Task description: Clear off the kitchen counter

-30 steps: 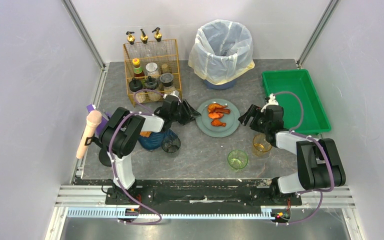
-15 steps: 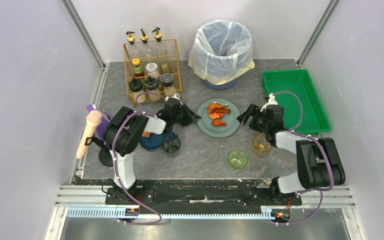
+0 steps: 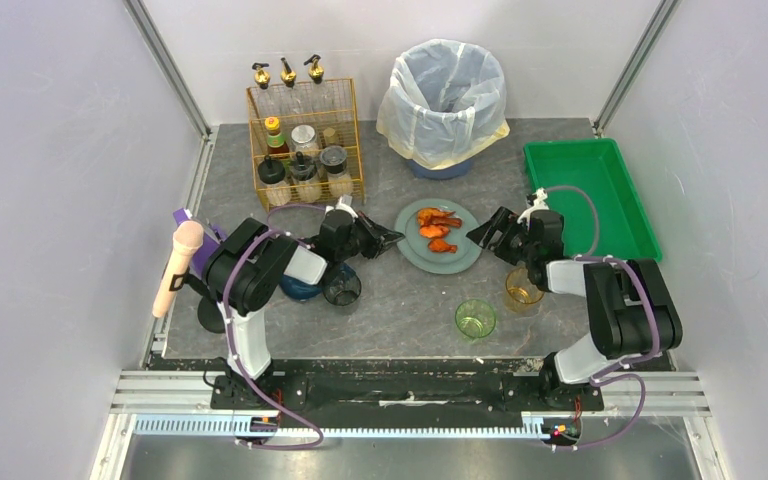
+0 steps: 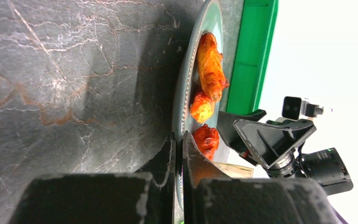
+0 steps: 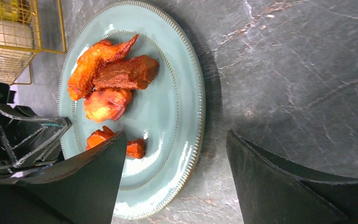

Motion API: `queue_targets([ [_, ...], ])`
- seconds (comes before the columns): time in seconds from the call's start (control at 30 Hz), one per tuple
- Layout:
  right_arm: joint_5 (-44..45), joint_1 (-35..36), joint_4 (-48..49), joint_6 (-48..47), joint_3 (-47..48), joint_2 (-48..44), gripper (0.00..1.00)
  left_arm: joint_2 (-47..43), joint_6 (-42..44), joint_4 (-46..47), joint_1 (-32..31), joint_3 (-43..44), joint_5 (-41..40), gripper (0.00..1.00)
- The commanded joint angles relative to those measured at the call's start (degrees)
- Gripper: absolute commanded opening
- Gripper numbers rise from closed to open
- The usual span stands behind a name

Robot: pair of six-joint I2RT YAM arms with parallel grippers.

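Spanning the whole workspace, the counter (image 3: 400, 310) is seen as a dark veined slab under everything. The plate (image 3: 422, 258) of chicken pieces (image 3: 436, 230) is set near the middle, slightly toward the far edge. The left gripper (image 3: 385, 240) is clamped on the plate's left rim. In the left wrist view the rim is pinched between nearly closed fingers (image 4: 167, 158). The right gripper (image 3: 482, 232) is spread wide at the right rim with nothing held: one finger (image 5: 98, 177) over the plate, the other over bare counter. A green glass (image 3: 475, 320) and an amber glass (image 3: 523, 290) are placed toward the near edge, right of centre. A wire rack (image 3: 352, 130) of jars is located near the far left corner; labels too small to be read.
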Motion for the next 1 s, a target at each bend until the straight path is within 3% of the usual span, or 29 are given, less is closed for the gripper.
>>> queue_targets([
  [0.0, -2.5, -0.1, 1.4, 3.1, 1.5, 3.3, 0.81, -2.7, -6.5, 9.4, 0.0, -2.2, -1.2, 0.02],
  [0.47, -7.1, -0.1, 5.5, 7.6, 2.8, 9.6, 0.67, -4.1, -13.8, 18.8, -0.2, -5.0, -3.1, 0.02],
  [0.97, -10.9, 1.8, 11.8, 12.1, 3.8, 13.1, 0.55, -2.8, -14.0, 18.5, -1.7, -3.8, -2.3, 0.02],
])
